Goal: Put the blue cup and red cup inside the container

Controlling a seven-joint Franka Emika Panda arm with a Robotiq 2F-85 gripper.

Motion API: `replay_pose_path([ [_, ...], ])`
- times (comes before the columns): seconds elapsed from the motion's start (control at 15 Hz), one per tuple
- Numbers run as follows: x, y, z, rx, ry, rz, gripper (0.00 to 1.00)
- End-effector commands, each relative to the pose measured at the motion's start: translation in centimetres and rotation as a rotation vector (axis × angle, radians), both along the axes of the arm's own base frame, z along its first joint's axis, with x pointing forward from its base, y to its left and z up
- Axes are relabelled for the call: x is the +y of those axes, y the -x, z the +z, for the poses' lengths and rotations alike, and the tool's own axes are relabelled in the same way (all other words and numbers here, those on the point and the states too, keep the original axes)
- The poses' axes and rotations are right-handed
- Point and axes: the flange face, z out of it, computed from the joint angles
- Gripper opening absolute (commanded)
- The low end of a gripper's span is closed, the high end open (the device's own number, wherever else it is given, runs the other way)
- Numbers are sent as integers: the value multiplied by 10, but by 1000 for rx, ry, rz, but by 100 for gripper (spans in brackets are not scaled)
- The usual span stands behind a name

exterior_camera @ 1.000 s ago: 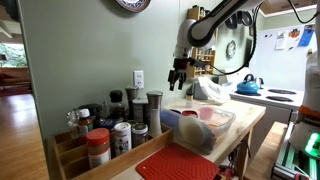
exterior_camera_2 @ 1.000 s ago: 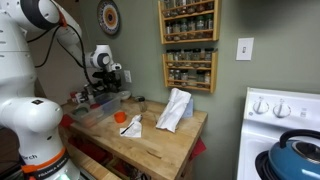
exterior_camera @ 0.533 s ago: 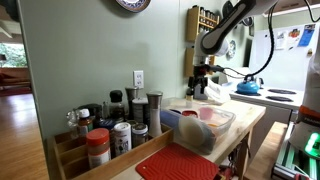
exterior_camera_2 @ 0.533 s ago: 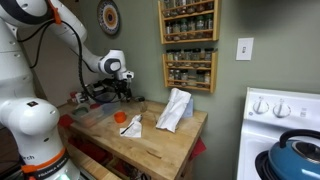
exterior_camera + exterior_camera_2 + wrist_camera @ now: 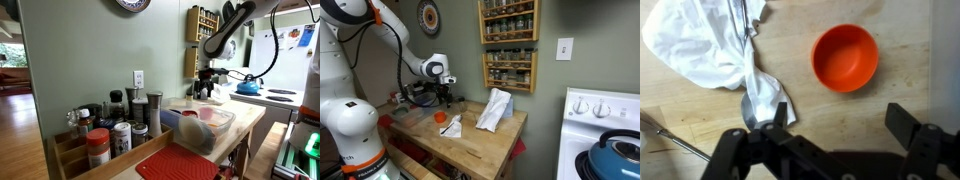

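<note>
At the container end of the worktop (image 5: pixel 485 142), set back from the front edge, the red cup (image 5: pixel 845 57) stands upright and empty on bare wood, outside the container (image 5: pixel 215 135). The blue cup (image 5: pixel 188 116) appears to lie inside the container, near one corner, though the translucent wall blurs it. The hand (image 5: pixel 835 128) hangs above the worktop with its fingers spread wide and nothing between them. In the wrist view the red cup sits ahead of the fingers, not between them, so alignment is judged incomplete. Hazards noted: a white cloth (image 5: pixel 700 45) and a spoon (image 5: pixel 756 108) lie just beside the cup, and a descending finger could snag the cloth or strike the spoon. A finger landing on the rim would likely tip or skid so light a cup. On transfer, a low carry could clip the container rim, and release over the blue cup could leave the red cup tilted.
</note>
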Motion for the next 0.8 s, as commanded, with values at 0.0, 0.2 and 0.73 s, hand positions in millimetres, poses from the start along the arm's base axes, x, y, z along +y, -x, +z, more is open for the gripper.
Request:
replay_pose_path([
  [0.0, -16, 4, -25, 119, 26, 35, 100],
  [0.2, -24, 9, -45, 176, 44, 39, 99],
  [0.73, -22, 16, -75, 243, 4, 33, 30],
])
